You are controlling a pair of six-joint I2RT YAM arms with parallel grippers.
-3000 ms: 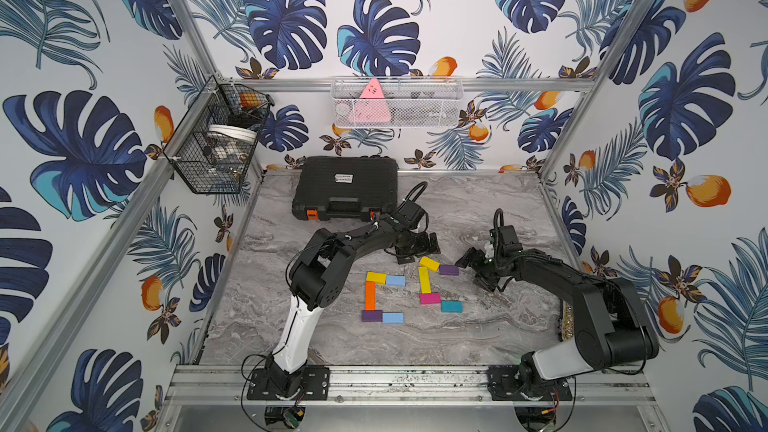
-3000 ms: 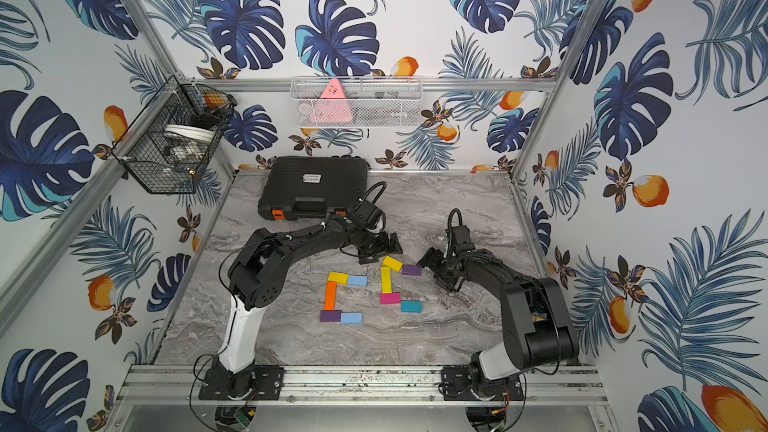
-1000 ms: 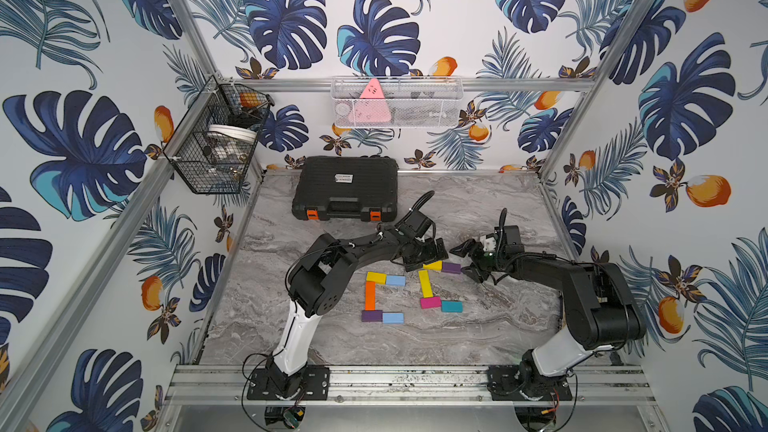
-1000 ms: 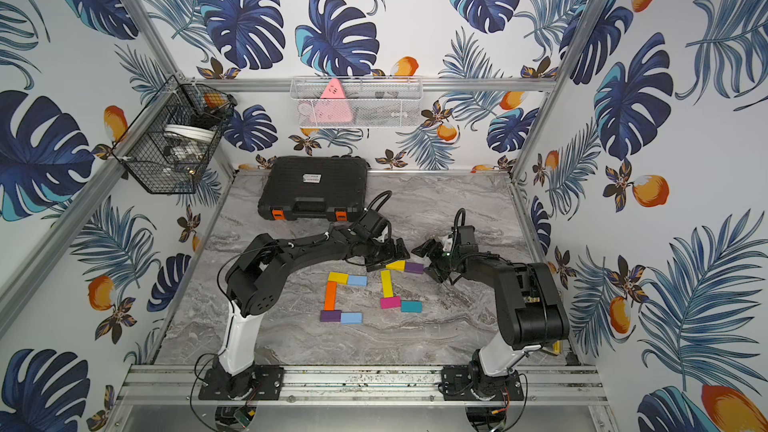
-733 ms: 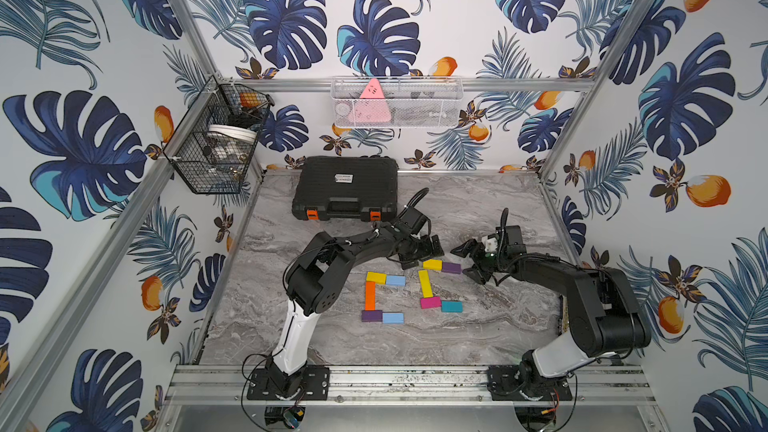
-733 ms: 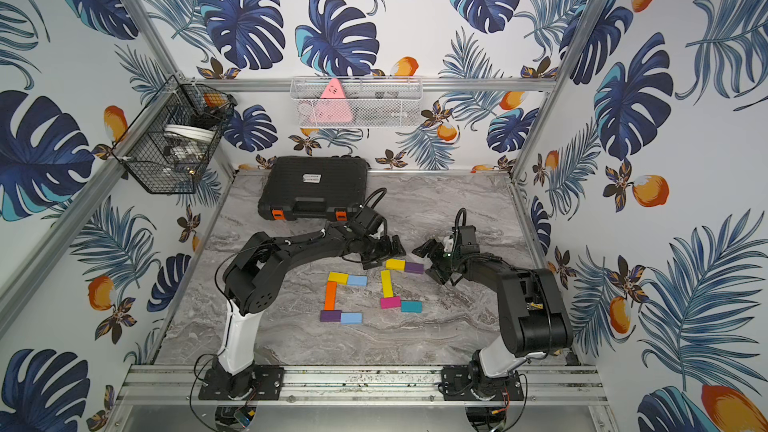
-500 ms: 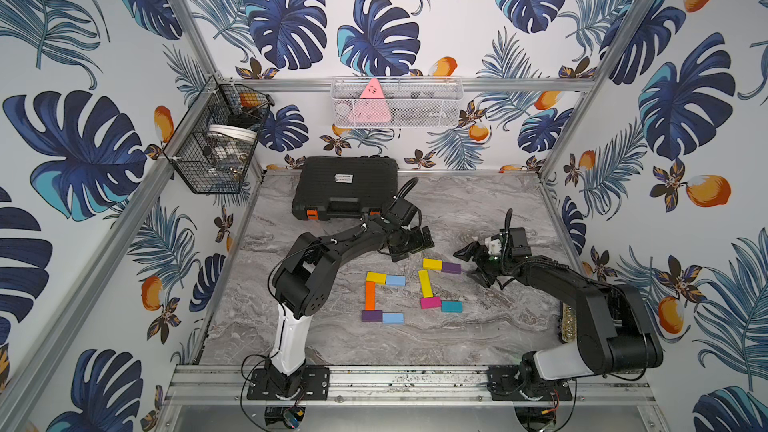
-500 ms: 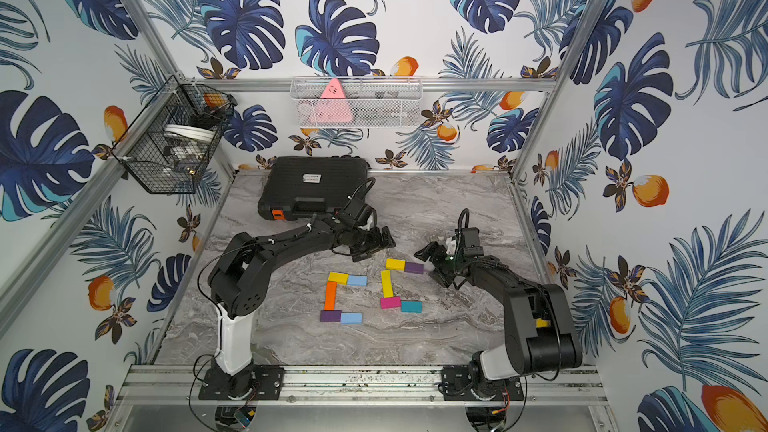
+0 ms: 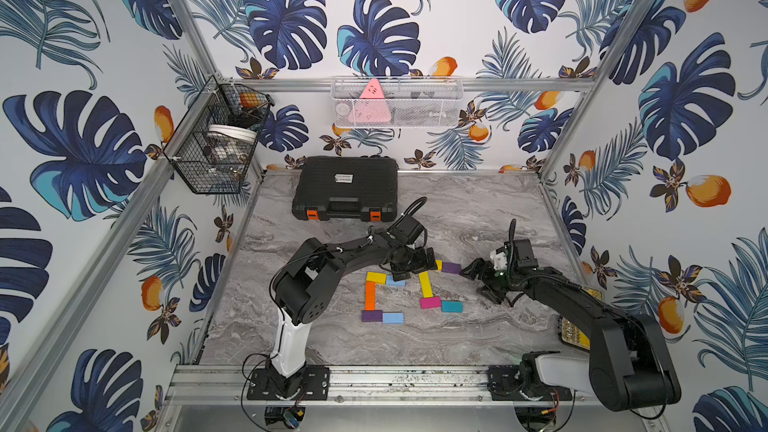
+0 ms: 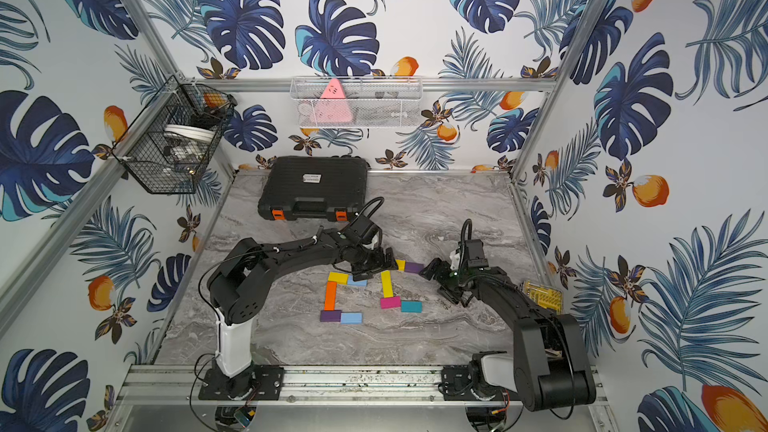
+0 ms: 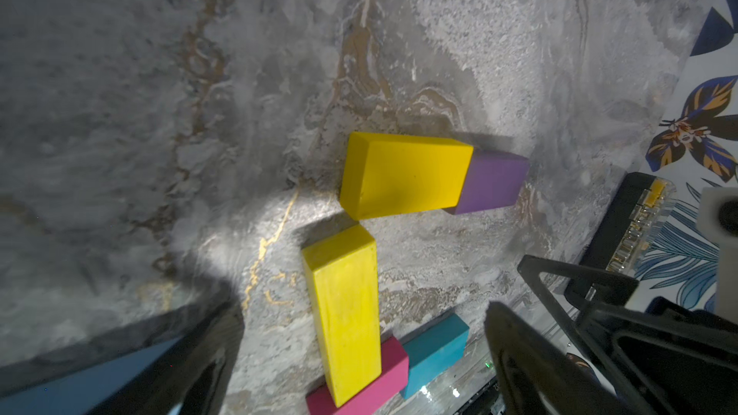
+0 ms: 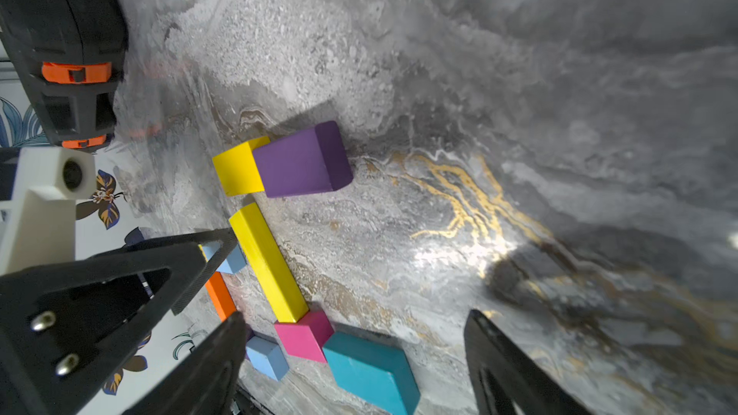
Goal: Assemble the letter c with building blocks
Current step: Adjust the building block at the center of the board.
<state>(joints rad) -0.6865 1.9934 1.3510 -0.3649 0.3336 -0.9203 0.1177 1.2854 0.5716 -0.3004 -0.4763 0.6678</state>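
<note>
my left hand is spread wide and empty, low over the short yellow block that touches the purple block. my right hand is apart too, holding nothing, near that purple end. the building blocks lie flat mid-bench in two c-like groups.

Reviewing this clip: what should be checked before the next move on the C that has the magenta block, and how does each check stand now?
1. Left gripper open, empty: ok.
2. Right gripper open, empty: ok.
3. Short yellow block against purple block: ok.
4. Long yellow block meeting short yellow block: not ok, a gap shows.
5. Long yellow block against magenta block, magenta block against teal block: ok.
6. Left gripper clear of blocks: cannot tell.
</note>
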